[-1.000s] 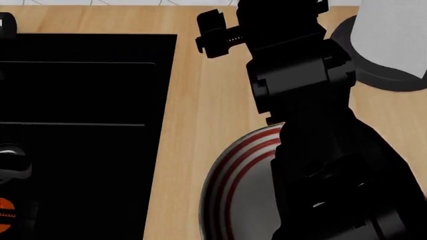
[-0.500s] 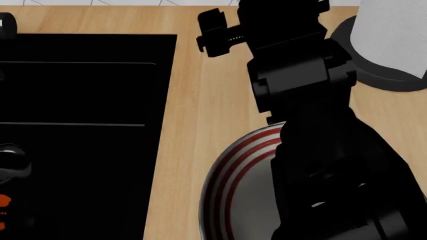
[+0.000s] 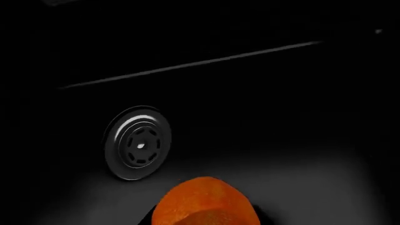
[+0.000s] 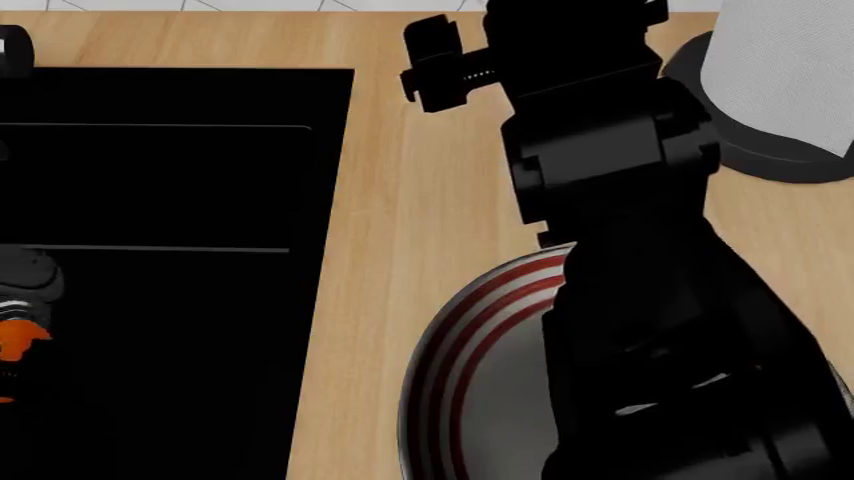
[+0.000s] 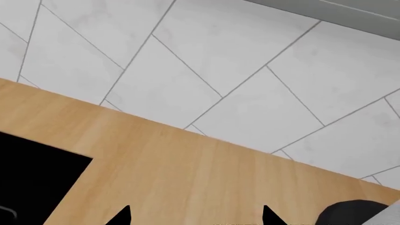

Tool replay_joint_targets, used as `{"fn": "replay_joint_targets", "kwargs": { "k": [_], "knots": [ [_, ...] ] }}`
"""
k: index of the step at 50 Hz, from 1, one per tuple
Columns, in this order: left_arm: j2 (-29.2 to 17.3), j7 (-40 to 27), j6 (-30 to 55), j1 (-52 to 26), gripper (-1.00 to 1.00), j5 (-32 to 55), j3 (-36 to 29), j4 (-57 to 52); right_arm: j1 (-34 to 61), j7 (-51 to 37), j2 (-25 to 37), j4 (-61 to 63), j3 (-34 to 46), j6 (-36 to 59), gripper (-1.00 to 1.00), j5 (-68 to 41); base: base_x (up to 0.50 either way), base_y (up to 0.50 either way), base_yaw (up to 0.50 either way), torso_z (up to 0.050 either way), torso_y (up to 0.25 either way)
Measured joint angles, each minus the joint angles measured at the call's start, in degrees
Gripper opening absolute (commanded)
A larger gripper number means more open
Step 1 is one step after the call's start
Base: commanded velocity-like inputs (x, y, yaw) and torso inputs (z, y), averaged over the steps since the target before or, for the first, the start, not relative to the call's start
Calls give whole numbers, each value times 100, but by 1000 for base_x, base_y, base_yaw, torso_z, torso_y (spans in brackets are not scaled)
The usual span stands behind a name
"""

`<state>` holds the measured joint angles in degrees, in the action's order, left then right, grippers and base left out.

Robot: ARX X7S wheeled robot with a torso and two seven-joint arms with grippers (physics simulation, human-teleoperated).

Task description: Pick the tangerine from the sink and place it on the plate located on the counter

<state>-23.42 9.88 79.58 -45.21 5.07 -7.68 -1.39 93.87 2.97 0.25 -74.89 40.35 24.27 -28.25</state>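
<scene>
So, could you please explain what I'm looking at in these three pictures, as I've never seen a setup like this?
These are simulator renders of a two-armed robot at a kitchen worktop. The head view looks down from its head: the big black shape is its right arm, hanging over the wooden counter and partly hiding a red-striped plate. To the left is the black sink; a white roll stands at the back right. The other two pictures come from cameras near each gripper. The left one looks into the sink, showing its round drain and the orange tangerine close by, apparently in the left gripper, though the fingers aren't clearly visible. The right gripper shows two separated fingertips over the counter, holding nothing.
</scene>
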Motion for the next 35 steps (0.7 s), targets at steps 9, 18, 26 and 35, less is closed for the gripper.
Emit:
{"fn": "replay_joint_targets", "kwargs": {
  "k": [9,18,26,35],
  "knots": [
    [-177,-541,596,-141,-100,1080,56,-1100,-4,34,8,1,-224,20,100,227,0,0,0,0,0],
    [-556,-2151,847,-428,-100,3400,113,-1659,1,64,19,3,-411,37,100,418,0,0,0,0,0],
    [-833,-3615,936,-803,-100,5504,131,-1941,14,79,47,42,-521,78,100,538,0,0,0,0,0],
    [-1108,-5183,862,-1398,-100,7745,-52,-2116,-122,-43,261,764,-585,522,100,514,0,0,0,0,0]
  ]
}}
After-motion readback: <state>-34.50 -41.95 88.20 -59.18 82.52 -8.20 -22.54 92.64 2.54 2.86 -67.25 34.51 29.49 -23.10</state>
